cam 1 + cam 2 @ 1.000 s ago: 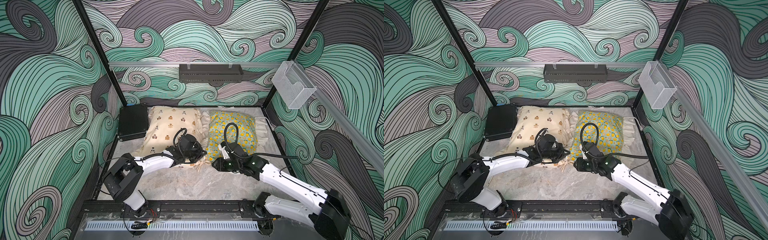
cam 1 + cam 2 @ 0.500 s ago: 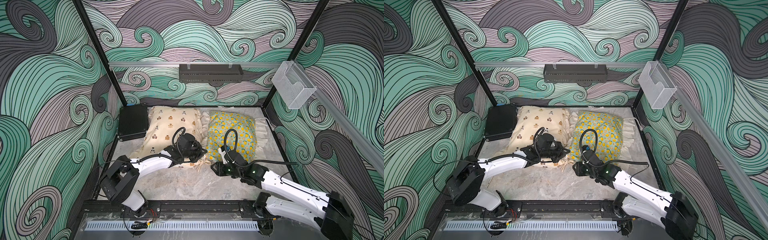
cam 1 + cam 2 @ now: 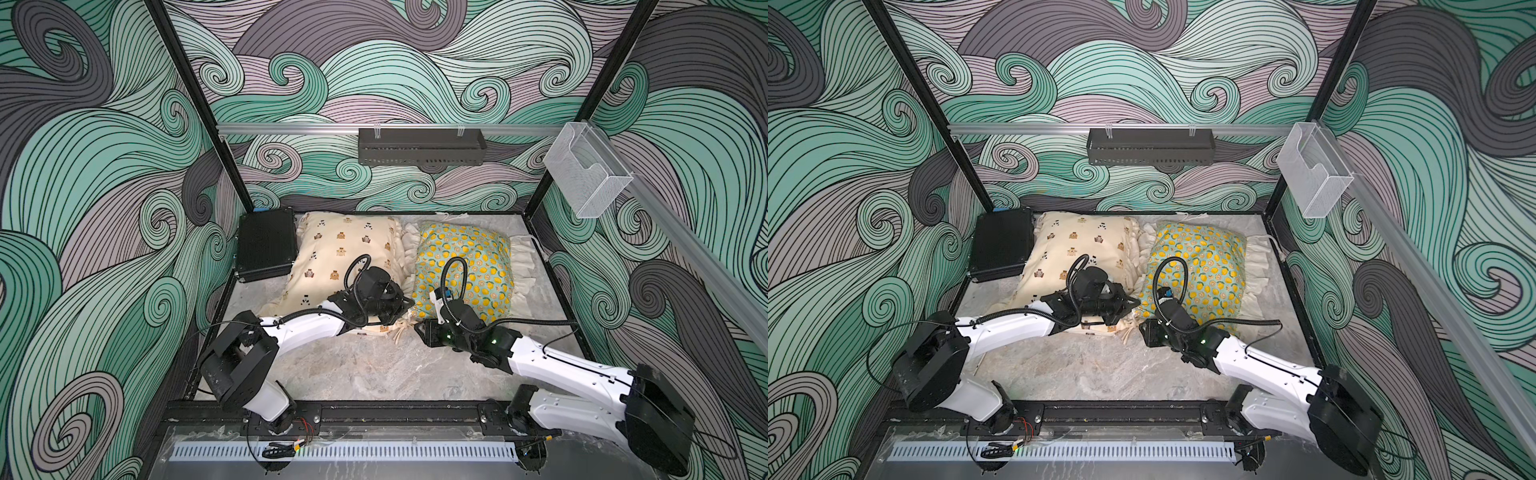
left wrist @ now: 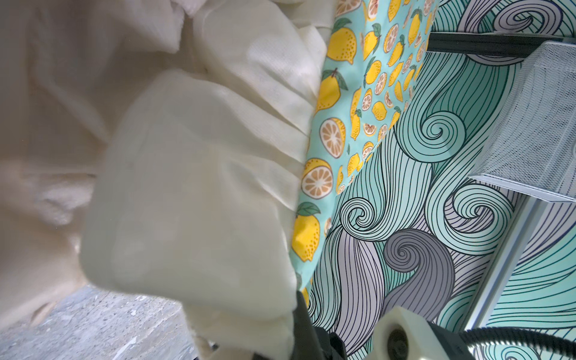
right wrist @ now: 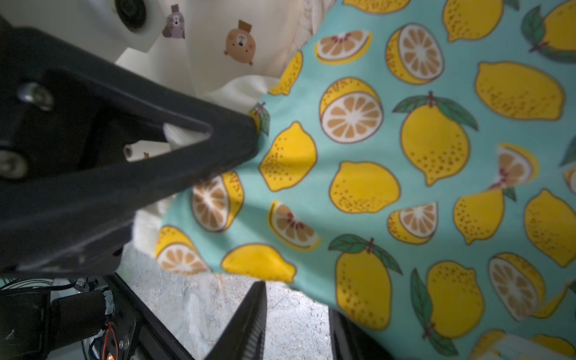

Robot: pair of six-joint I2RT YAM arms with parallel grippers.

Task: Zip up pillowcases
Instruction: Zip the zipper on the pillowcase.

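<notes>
Swirl-printed walls (image 3: 104, 166) in green, grey and lilac enclose a grey marbled table (image 3: 374, 374). In both top views two stuffed cases lie side by side toward the back: the bear pillowcase (image 3: 340, 249), cream, next to a black ribbed case (image 3: 266, 245), and the lemon pillowcase (image 3: 1204, 257), mint-green, on its other side, their cream ruffles touching between them. The left end effector (image 3: 406, 308) lies low over the bear pillowcase's near corner, at the gap between the two cases. The right end effector (image 3: 419, 330) sits just off the lemon pillowcase's near corner, close above the table. Left wrist view: a cream ruffle (image 4: 193, 187) fills most of the picture, lemon print (image 4: 339, 93) beside it; the jaws themselves are mostly hidden here, a black tip showing at the bottom. Right wrist view: the left end effector (image 5: 249, 137) is clenched, its black tips meeting in a point against the seam where cream ruffle meets lemon fabric (image 5: 405, 156); whether any cloth is pinched, cannot tell. The right end effector (image 5: 296, 321) is released, its fingers (image 5: 249, 311) apart with bare table (image 5: 202, 305) between them, the lemon case's edge just beyond.
</notes>
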